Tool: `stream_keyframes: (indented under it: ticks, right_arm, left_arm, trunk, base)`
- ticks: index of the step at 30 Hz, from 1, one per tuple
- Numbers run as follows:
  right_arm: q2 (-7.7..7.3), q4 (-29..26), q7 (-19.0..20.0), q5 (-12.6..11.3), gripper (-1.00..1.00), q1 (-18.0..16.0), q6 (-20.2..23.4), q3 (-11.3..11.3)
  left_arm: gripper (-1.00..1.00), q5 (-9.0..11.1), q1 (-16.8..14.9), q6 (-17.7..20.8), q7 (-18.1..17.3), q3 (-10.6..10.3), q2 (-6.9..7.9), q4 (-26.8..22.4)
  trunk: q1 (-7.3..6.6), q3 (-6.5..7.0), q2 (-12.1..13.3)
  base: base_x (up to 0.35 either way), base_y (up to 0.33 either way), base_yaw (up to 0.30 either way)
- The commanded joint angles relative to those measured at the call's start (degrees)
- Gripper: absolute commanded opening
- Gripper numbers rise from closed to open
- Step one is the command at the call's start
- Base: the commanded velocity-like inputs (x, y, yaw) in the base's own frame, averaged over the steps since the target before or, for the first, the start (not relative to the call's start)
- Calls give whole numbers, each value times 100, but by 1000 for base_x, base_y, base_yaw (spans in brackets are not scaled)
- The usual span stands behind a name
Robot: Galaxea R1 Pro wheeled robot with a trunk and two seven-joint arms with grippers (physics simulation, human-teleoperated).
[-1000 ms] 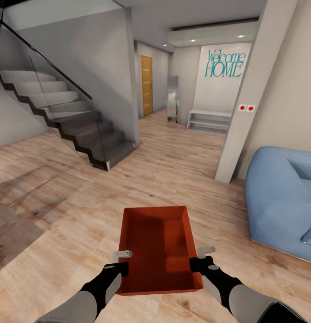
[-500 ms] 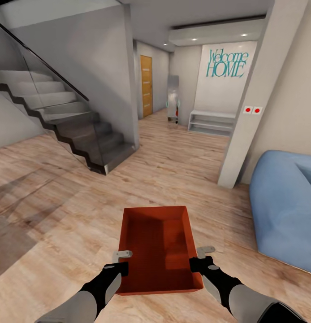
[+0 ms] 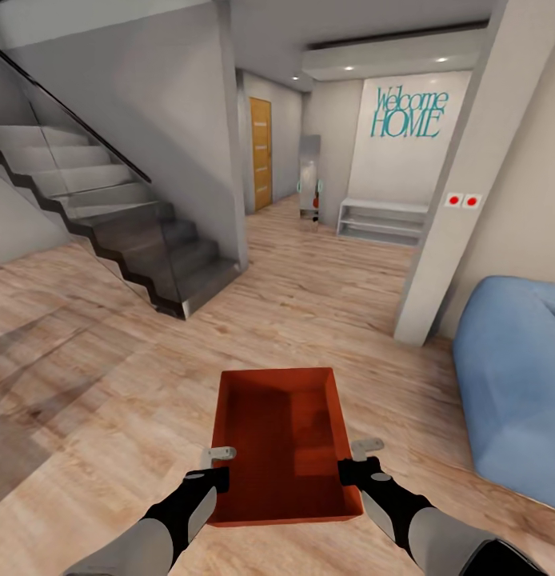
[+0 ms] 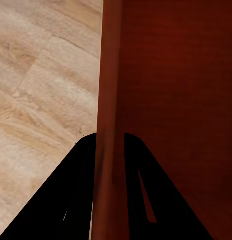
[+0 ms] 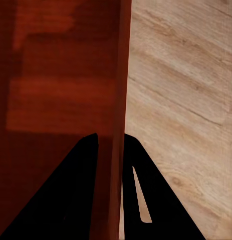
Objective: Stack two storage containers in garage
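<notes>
In the living room, over the wood-plank floor, I carry one storage container out in front of me, level and clear of the boards. My left end effector is closed over its left wall, one finger inside and one outside, as the left wrist view shows with the wall running straight between the dark fingers. My right end effector pinches the opposite wall the same way. The tray looks empty.

I judge this to be the carrying step: one container is in hand and still far from the garage. The staircase is ahead to my left, the blue sofa close on my right, and a hallway with a wooden door lies ahead beyond the pillar. The next move calls for driving on through the gap between stairs and pillar, keeping both grips firm and the tray level.
</notes>
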Motion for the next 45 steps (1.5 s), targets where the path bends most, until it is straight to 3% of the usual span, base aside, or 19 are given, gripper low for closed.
stream_keyframes:
  ticks: [1,45]
  right_arm:
    - [-6,26,-55,-79,-100,-7,-29,-49]
    - [-6,29,-55,-79,-100,-7,-29,-49]
  left_arm:
    - [-100,-122,0,41,60,-50,116,-30]
    - [-100,-121,0,42,51,-50,116,-29]
  trunk:
    - [4,-6,-4]
    - [4,-6,-4]
  base:
    - [323,0,0]
    - [323,0,0]
